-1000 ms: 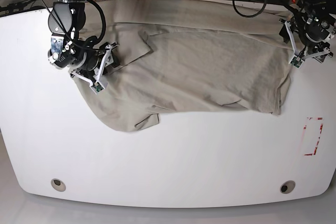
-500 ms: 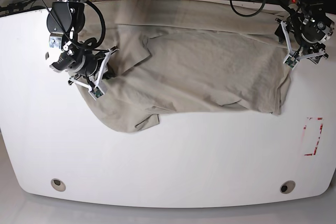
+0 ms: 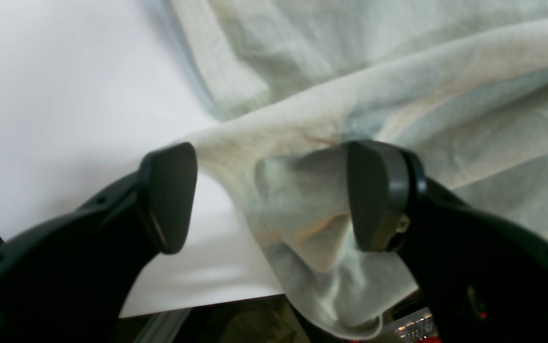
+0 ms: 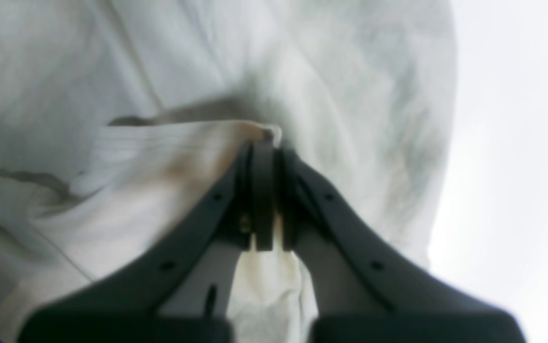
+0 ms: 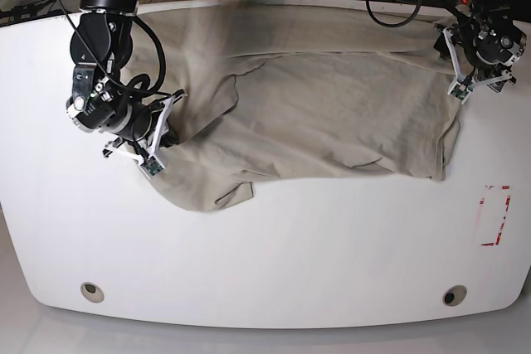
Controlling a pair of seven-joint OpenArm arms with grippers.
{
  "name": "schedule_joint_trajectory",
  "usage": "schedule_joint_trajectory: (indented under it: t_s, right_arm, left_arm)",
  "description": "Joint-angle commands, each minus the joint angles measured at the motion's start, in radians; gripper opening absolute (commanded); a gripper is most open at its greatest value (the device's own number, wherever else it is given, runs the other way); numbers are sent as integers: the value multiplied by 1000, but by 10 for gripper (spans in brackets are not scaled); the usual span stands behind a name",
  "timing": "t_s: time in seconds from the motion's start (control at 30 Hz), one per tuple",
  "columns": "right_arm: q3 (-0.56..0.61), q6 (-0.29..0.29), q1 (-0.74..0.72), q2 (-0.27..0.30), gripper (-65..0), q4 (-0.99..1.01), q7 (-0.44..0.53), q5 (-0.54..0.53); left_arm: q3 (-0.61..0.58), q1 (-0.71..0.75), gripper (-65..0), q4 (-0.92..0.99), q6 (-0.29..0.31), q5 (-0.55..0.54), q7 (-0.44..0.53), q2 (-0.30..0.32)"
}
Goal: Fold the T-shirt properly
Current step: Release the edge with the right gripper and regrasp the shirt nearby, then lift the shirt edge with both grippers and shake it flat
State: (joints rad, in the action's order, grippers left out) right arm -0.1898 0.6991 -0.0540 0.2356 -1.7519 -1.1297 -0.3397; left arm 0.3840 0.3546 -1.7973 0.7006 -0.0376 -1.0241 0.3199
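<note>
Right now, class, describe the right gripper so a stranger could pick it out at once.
Start at the white table and the beige T-shirt spread across its far half. At the shirt's edge on the base view's left, the right gripper hangs from a black arm. Unlike the left gripper, which is open, it is shut on the fabric.

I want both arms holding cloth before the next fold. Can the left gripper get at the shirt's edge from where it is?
Probably yes. The left gripper is open, and a bunched edge of the shirt already sits between its fingers, with nothing blocking.
</note>
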Motion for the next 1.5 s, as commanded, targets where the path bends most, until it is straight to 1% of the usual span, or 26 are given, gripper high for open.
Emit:
schedule_joint_trajectory:
  t_s: [0.0, 0.1, 0.13, 0.2, 0.23, 0.27, 0.33, 0.37, 0.43, 0.5, 0.67, 0.73, 0.8, 0.9, 1.03, 1.2, 1.27, 1.33, 1.43, 1.47]
  right_arm:
    - [-3, -1, -40, 9, -650, 27, 20, -14]
    - [-3, -1, -59, 9, -650, 89, 27, -6]
    - [-3, -1, -66, 9, -639, 116, 35, -5]
    - [-3, -1, -79, 11, -575, 163, 61, -5]
    - [-6, -1, -82, 15, -523, 192, 79, -5]
    - [-9, -1, -82, 20, -485, 211, 93, -3]
    - [-12, -1, -83, 23, -428, 223, 118, -3]
    - [-17, -1, -79, 34, -388, 221, 130, -3]
    - [-37, -1, -76, 46, -350, 217, 130, -9]
    - [-58, -1, -63, 52, -331, 192, 129, -9]
    - [-119, -1, 10, 55, -325, 54, 72, -14]
    - [-155, -1, 62, 52, -328, -38, 7, -15]
    - [-182, -1, 105, 46, -330, -104, -33, -15]
    - [-211, -1, 184, 11, -330, -182, -54, -17]
    - [-215, -1, 256, -18, -331, -207, -54, -17]
    - [-228, -1, 311, -57, -331, -199, -49, -6]
    - [-228, -1, 308, -54, -331, -155, -39, -6]
    - [-227, -1, 308, -49, -331, -104, -2, -6]
    - [-225, -1, 306, -15, -331, -15, 67, -8]
    - [-224, -1, 303, 0, -331, 22, 86, -14]
  left_arm:
    - [5, -2, -192, -12, -2, 0, 9, 15]
    - [5, -2, -192, -12, -2, 0, 9, 15]
    - [5, -2, -192, -14, -2, 0, 9, 15]
    - [5, -2, -192, -16, -2, 0, 9, 17]
    - [5, -2, -192, -17, -2, 0, 9, 17]
    - [5, -2, -192, -17, -2, 0, 9, 17]
    - [5, -2, -192, -17, -2, 0, 9, 18]
    - [5, -2, -192, -19, -2, -2, 9, 18]
    - [5, -2, -192, -22, -2, -2, 9, 18]
    - [5, -2, -192, -46, -2, -2, 9, 17]
    - [5, 1, -192, -105, -2, -6, 4, 17]
    - [5, 2, -192, -128, -2, -6, 4, 14]
    - [-1, 4, -192, -141, -2, -8, 4, 12]
    - [-26, 4, -192, -149, -2, -8, 4, -14]
    - [-56, 5, -193, -144, -2, -6, 4, -32]
    - [-118, 36, -250, -140, -2, 0, 6, -41]
    - [-153, 39, -251, -115, -2, 0, 6, -37]
    - [-171, 47, -251, -80, -2, 0, 8, -35]
    - [-175, 50, -251, -31, -2, 0, 9, -32]
    - [-175, 50, -251, -23, -2, 0, 9, -20]
